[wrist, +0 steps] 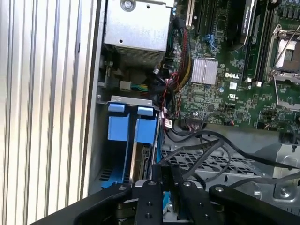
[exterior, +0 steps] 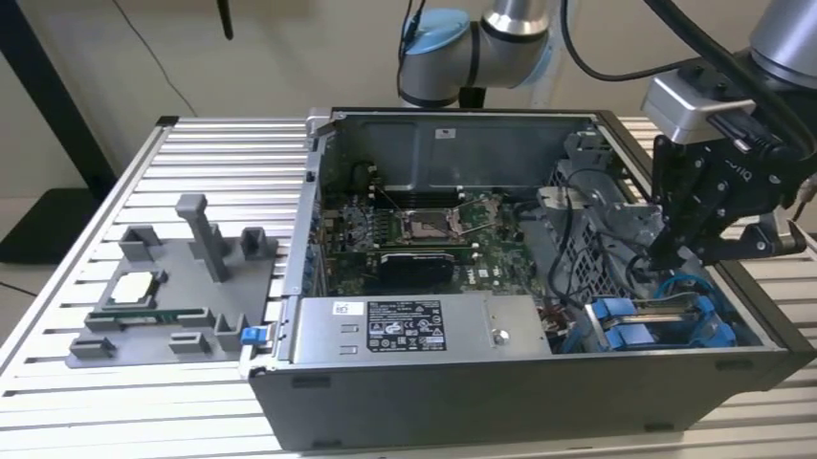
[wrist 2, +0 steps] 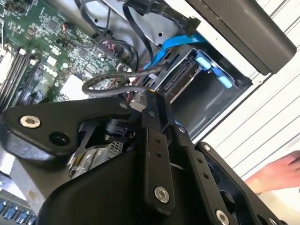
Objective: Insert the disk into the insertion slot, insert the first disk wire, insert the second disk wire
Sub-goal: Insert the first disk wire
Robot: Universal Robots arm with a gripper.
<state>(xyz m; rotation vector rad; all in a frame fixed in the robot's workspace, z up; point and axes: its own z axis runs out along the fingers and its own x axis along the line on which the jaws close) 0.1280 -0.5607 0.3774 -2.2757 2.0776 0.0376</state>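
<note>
The disk [wrist: 142, 161] sits in its bright blue carrier [wrist: 123, 127] inside the grey insertion slot [wrist: 131, 99], at the front corner of the open case on the exterior view's right [exterior: 657, 330]. My gripper [exterior: 664, 260] reaches down into the case at the disk's rear end [wrist 2: 180, 77]. Its fingers [wrist 2: 154, 112] stand close together at the plug end of a flat blue disk wire [wrist 2: 173, 44], and the plug itself is mostly hidden by them. A black wire with a black plug [wrist 2: 191, 22] hangs loose above the cage.
The motherboard [exterior: 422, 225] fills the case floor and the grey power supply box [exterior: 408, 330] lies along the front wall. Loose black and grey cables [wrist: 206, 145] cross over the perforated cage. A grey fixture [exterior: 179, 287] stands on the slatted table. A person's hand [wrist 2: 276, 173] rests beside the case.
</note>
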